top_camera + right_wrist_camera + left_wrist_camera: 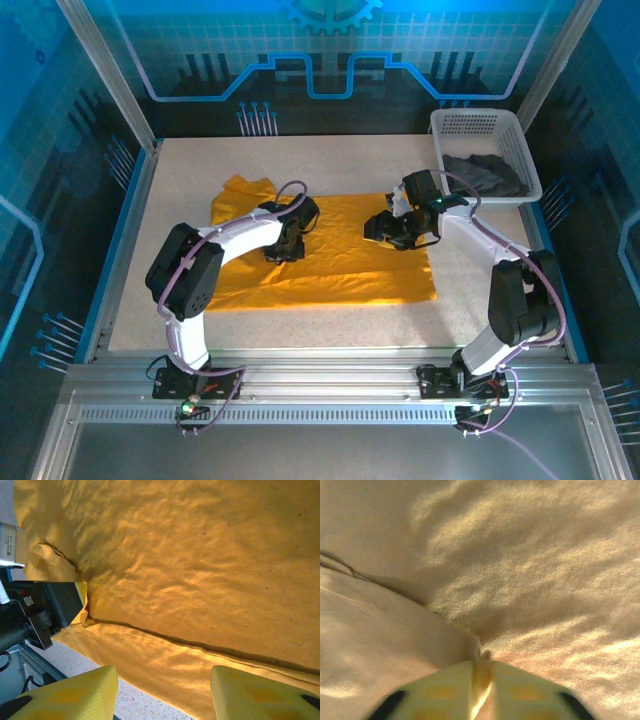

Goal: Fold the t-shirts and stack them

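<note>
In the middle of the table (pixel 180 170) the orange-yellow t-shirt (pixel 340 275) lies spread out, largely flat, with one sleeve reaching toward the far left. The left gripper (pixel 282 248) is down on the shirt's left half; the left wrist view shows its jaws pinched together on a small raised fold of the yellow cloth. The right gripper (pixel 162 680) hangs over the shirt's right part about midway between its far and near edges, jaws spread wide and holding nothing. At the far right corner, the dark grey t-shirt (pixel 487 175) lies crumpled inside the white basket (pixel 470 118).
</note>
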`<state>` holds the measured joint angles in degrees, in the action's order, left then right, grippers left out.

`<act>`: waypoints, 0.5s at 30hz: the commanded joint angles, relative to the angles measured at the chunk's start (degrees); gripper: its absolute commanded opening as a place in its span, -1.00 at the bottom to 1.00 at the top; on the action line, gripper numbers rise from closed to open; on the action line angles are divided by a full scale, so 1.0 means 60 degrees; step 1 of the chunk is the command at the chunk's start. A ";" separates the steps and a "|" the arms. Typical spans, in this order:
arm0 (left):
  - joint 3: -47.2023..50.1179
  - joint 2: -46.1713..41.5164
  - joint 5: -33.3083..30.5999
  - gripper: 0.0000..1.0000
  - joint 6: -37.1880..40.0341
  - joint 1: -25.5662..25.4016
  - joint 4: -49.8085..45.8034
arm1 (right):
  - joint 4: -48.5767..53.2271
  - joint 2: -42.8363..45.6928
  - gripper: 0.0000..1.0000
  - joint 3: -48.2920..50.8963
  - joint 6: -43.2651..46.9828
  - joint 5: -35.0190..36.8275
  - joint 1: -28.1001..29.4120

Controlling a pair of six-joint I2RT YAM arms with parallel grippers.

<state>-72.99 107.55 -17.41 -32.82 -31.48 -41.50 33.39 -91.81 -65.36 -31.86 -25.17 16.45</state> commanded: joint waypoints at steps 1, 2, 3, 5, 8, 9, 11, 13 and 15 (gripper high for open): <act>0.0212 -0.1019 -0.0465 -0.26 0.0138 -0.0082 0.0502 | 0.0062 -0.0123 0.05 -0.0067 0.0128 -0.0218 -0.0089; 0.0308 -0.1290 -0.0453 -0.19 0.0138 -0.0085 0.0693 | 0.0049 -0.0109 0.05 -0.0042 0.0124 -0.0200 -0.0083; 0.0396 -0.1495 -0.0424 -0.13 0.0164 -0.0085 0.0855 | 0.0046 -0.0115 0.05 -0.0009 0.0137 -0.0173 -0.0076; 0.0589 -0.1950 -0.0482 0.00 0.0139 -0.0083 0.1076 | 0.0032 -0.0130 0.05 0.0052 0.0123 -0.0114 -0.0086; 0.0964 -0.2547 -0.0486 0.02 -0.0091 0.0069 0.1194 | -0.0034 -0.0138 0.04 0.0168 0.0080 -0.0046 -0.0090; 0.1089 -0.2677 -0.0396 0.02 -0.0287 0.0209 0.1136 | -0.0064 -0.0145 0.04 0.0199 0.0066 -0.0010 -0.0076; 0.1415 -0.2888 0.0005 -0.09 -0.0940 0.0751 0.0764 | 0.0010 -0.0202 0.03 0.0257 0.0040 0.0272 -0.0084; 0.1787 -0.3087 0.0480 -0.28 -0.1483 0.1348 0.0506 | 0.0210 -0.0315 0.01 0.0271 -0.0031 0.0717 -0.0175; 0.2193 -0.3208 0.1010 -0.40 -0.1938 0.1964 0.0360 | 0.0505 -0.0451 -0.05 0.0259 -0.0152 0.1245 -0.0345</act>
<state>-63.13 89.27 -15.62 -38.59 -23.88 -35.73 33.78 -92.97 -64.49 -32.16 -22.11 16.08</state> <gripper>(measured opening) 0.319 0.485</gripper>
